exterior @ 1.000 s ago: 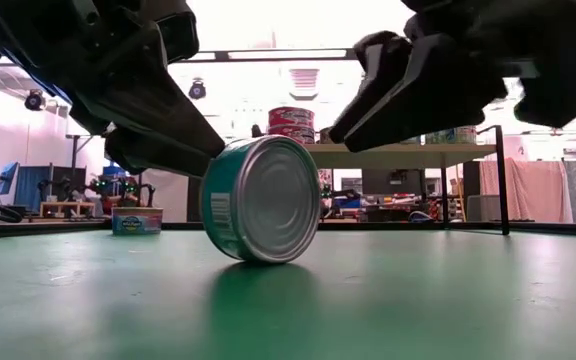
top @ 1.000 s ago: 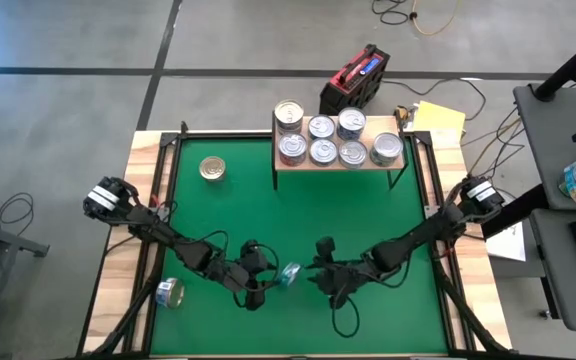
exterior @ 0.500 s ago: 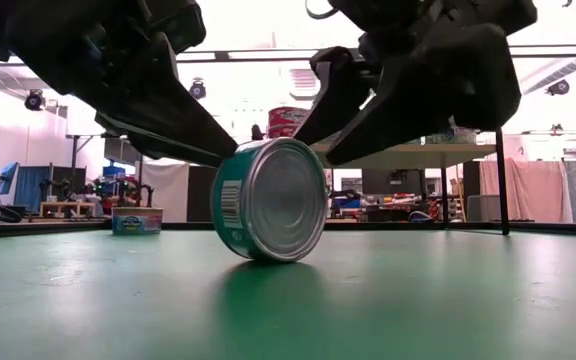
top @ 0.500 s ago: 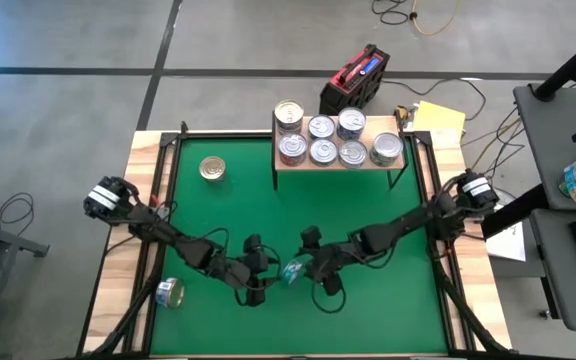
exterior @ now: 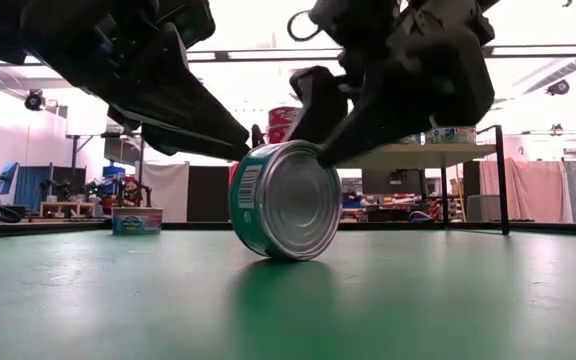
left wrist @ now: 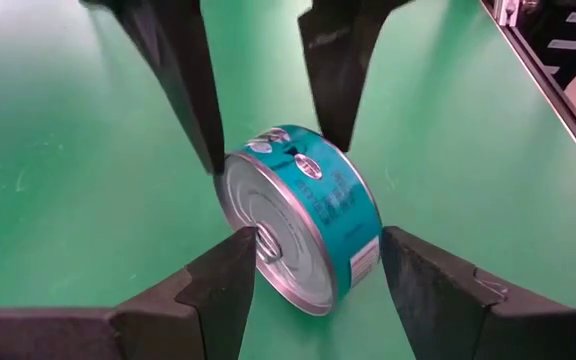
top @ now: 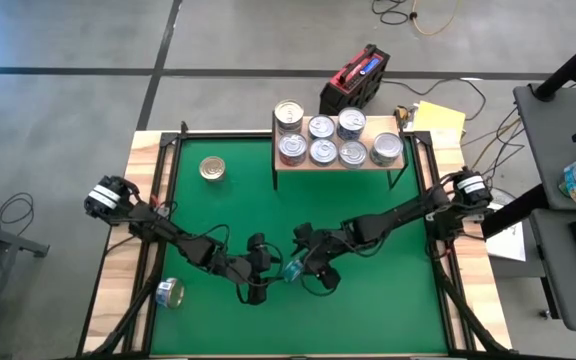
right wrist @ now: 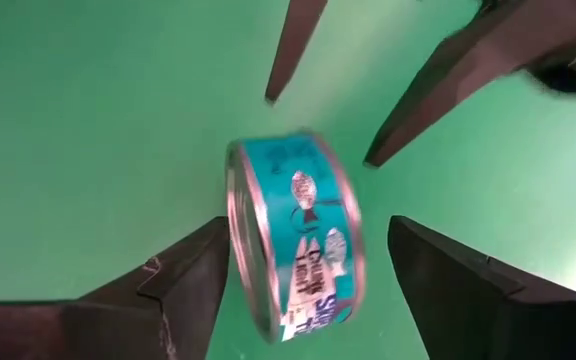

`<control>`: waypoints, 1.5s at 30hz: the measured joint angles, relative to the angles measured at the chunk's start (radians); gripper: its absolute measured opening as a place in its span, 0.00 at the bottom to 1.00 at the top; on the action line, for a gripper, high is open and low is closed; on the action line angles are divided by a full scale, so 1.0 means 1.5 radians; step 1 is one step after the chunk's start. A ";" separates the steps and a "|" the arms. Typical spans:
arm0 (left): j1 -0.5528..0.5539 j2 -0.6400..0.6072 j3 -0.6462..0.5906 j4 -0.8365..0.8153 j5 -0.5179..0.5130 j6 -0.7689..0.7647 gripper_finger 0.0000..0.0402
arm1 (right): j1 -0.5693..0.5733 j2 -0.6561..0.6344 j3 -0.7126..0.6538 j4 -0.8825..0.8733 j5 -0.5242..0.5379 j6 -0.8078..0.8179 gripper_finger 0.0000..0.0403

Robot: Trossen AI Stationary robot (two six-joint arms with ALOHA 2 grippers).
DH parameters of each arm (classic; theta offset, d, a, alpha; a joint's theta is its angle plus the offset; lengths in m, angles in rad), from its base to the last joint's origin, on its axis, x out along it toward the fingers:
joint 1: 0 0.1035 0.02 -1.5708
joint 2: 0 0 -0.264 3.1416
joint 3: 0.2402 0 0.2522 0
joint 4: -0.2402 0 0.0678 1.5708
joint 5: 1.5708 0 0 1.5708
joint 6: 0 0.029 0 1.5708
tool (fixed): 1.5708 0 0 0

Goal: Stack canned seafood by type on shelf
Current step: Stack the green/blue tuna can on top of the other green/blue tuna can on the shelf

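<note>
Seen from above, my left gripper [top: 265, 272] and right gripper [top: 303, 268] meet over a teal-labelled can [top: 290, 271] on the green mat [top: 368, 230], well apart from the shelf [top: 338, 160] with its seven tins. At table height, the can [exterior: 286, 200] stands on its rim, tilted, with both sets of my dark fingers over its top. Through my left wrist view the can [left wrist: 303, 215] sits between my spread fingers [left wrist: 218, 290], apparently unclamped; through my right wrist view it [right wrist: 293, 235] likewise lies loose between open fingers [right wrist: 193, 275].

Both my arms meet low, mid-table.
My left gripper [top: 268, 272] and right gripper [top: 303, 262] face each other, fingers spread, not clamping.
</note>
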 joint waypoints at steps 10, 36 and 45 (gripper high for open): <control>0.002 0.000 -0.001 0.004 -0.011 0.008 0.50 | -0.004 0.031 0.000 0.007 -0.021 -0.013 0.63; -0.007 -0.036 -0.002 0.019 -0.105 0.109 0.50 | 0.077 -0.116 -0.001 -0.127 0.210 -0.007 0.34; -0.009 -0.090 -0.002 0.015 -0.161 0.222 0.50 | 0.105 -0.218 -0.001 -0.136 0.467 -0.087 0.34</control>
